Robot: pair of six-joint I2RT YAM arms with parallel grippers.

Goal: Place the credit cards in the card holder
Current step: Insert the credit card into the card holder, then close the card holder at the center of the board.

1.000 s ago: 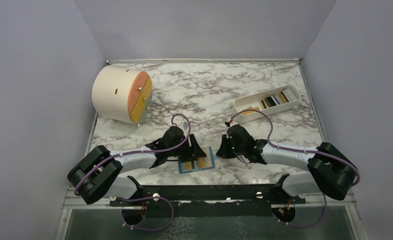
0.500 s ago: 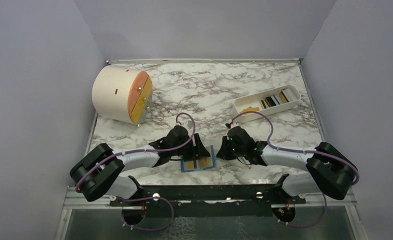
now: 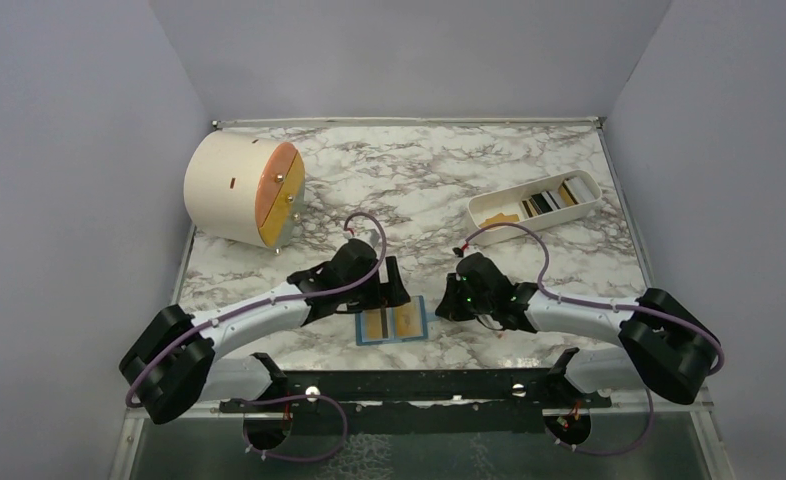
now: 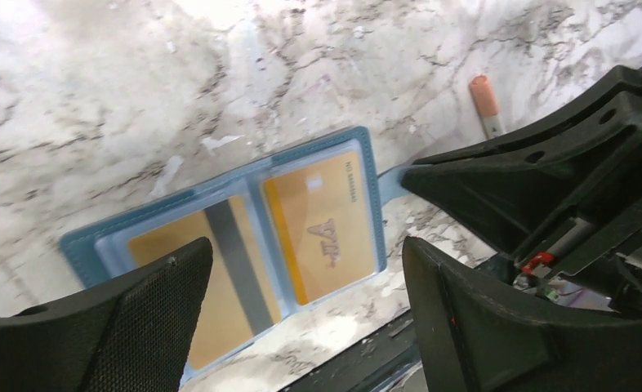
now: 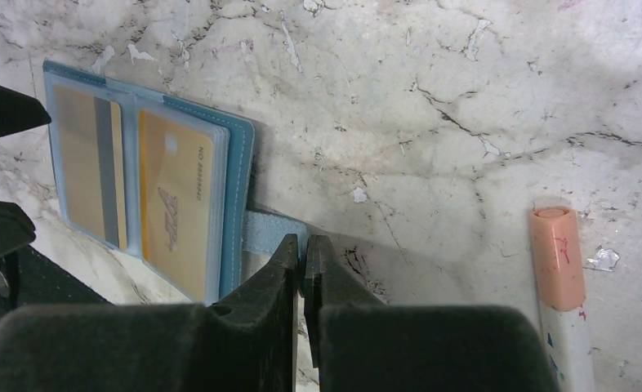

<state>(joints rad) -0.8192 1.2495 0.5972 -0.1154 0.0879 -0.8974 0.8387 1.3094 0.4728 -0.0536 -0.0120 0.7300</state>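
The teal card holder point(image 3: 417, 331) lies open and flat near the table's front edge. Each clear pocket holds a gold credit card: a striped one point(image 4: 171, 253) and one marked VIP point(image 4: 326, 229), both also in the right wrist view as striped point(image 5: 77, 163) and VIP point(image 5: 175, 204). My left gripper point(image 3: 382, 293) point(image 4: 301, 249) hovers over the holder's far edge, jaws wide open, holding nothing. My right gripper point(image 3: 439, 308) point(image 5: 303, 242) is shut, its tips on the end of the holder's light blue strap point(image 5: 265, 231). More credit cards point(image 3: 544, 200) lie in the white tray.
The white oblong tray point(image 3: 489, 222) sits at the back right. A round cream drum cabinet point(image 3: 234, 190) with an orange-yellow face stands at the back left. A white stick with a pink end point(image 5: 559, 269) point(image 4: 485, 98) lies right of my right gripper.
My left gripper has opened wide and drawn back a little from the card holder, its arm stretching out. The right gripper and the holder have stayed put.
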